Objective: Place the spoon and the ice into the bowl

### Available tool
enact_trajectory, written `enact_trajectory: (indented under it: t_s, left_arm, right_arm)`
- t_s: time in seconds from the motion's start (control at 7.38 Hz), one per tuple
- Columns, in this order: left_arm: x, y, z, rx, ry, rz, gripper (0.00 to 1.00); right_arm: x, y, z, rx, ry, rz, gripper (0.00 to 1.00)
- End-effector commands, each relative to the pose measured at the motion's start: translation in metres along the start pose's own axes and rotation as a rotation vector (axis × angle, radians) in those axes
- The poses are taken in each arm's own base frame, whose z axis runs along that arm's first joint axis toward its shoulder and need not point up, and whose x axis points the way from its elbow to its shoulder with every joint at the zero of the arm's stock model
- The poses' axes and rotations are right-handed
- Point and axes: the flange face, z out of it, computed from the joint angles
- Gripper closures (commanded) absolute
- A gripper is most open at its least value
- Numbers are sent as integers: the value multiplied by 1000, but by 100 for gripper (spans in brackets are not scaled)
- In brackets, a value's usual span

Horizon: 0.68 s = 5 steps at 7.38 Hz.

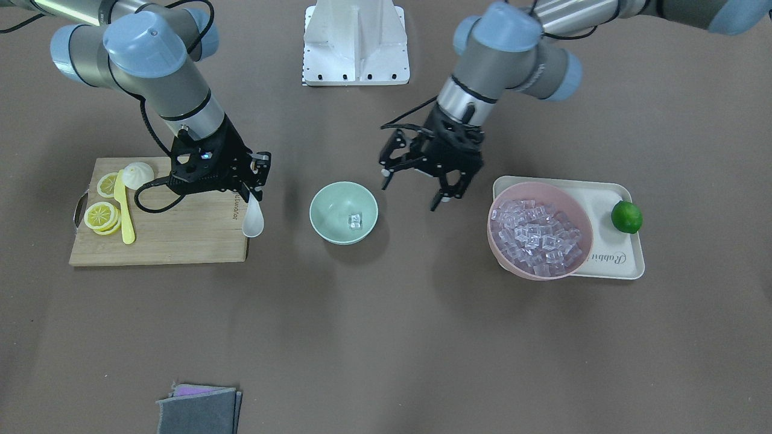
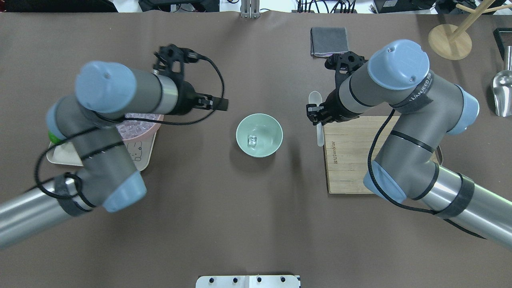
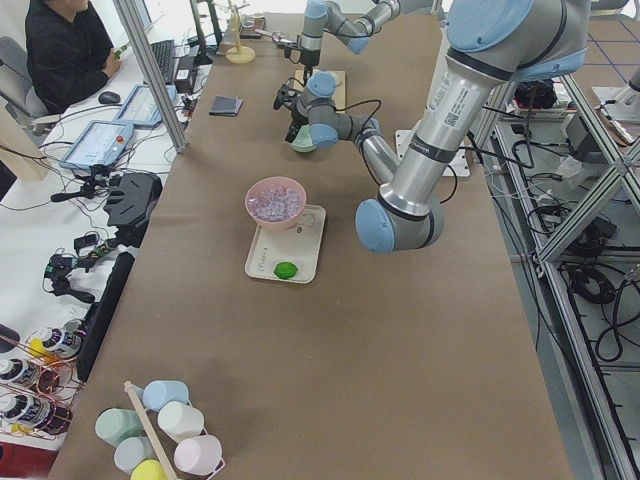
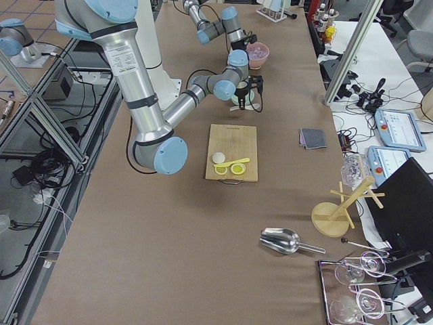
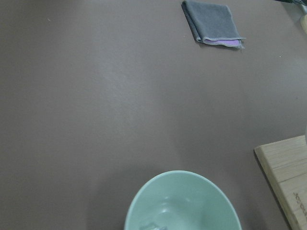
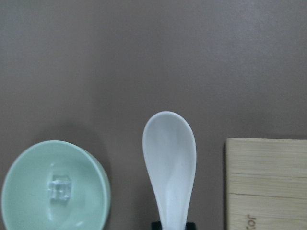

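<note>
The mint-green bowl (image 1: 322,202) stands mid-table with one clear ice cube (image 1: 356,220) inside; both also show in the overhead view, the bowl (image 2: 273,132) and the cube (image 2: 253,140). My right gripper (image 1: 254,194) is shut on the handle of the white spoon (image 1: 253,222) and holds it above the cutting board's edge, beside the bowl. In the right wrist view the spoon (image 6: 169,153) is right of the bowl (image 6: 91,191). My left gripper (image 1: 411,193) is open and empty, between the mint bowl and the pink bowl.
A pink bowl (image 1: 580,208) full of ice cubes sits on a cream tray (image 1: 609,265) with a lime (image 1: 626,217). A wooden cutting board (image 1: 181,238) carries lemon slices (image 1: 101,216) and a yellow knife (image 1: 124,211). A folded grey cloth (image 1: 199,410) lies at the operators' edge.
</note>
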Motion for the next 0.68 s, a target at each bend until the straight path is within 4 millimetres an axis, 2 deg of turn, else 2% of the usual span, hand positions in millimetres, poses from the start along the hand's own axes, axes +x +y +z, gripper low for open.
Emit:
enact_trajectory:
  t_s: [0.0, 0.14, 0.27, 0.41, 0.54]
  left_arm:
    - [-132, -50, -80, -2, -96, 58, 2]
    - [-169, -57, -102, 20, -140, 70, 2]
    - [-211, -64, -129, 35, -194, 109, 2]
    - [-241, -74, -151, 14, -195, 178, 2]
    - [-259, -84, -148, -2, -200, 164, 2]
  right_arm:
    - [-59, -7, 8, -20, -6, 4, 100]
    - [-88, 3, 22, -45, 22, -3, 100]
    - [-108, 19, 30, -63, 46, -12, 100]
    - [-121, 38, 40, -89, 67, -22, 100]
    - [-132, 47, 42, -96, 64, -35, 100]
